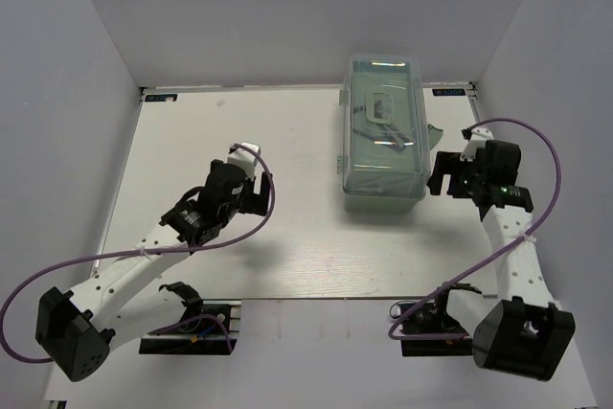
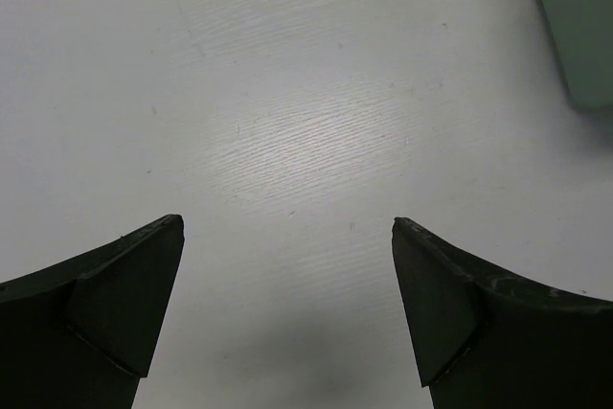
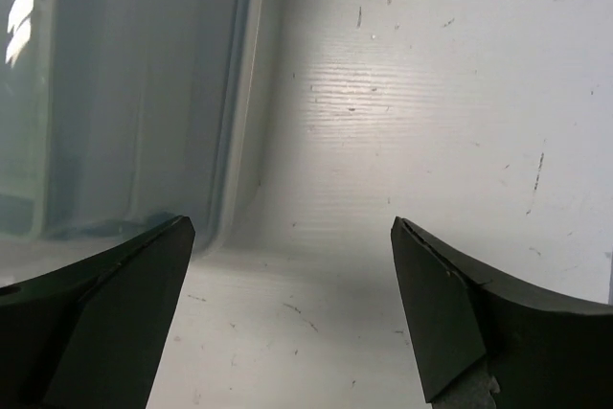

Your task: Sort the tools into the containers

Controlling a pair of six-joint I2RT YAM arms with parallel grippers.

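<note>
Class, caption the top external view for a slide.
Closed toolbox on white table; left gripper and right gripper open on either side.

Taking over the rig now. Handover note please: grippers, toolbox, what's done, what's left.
Left gripper: open, empty, over bare table, left of the toolbox.
Right gripper: open, empty, close beside the toolbox's right side.
Toolbox: on the table, right of centre, translucent lid closed.
Done: no loose tool visible on the table. Dim shapes show through the lid, too faint to identify.
Left: probably only pulling both arms back. Sorting by tray can't be checked through the lid.
</note>
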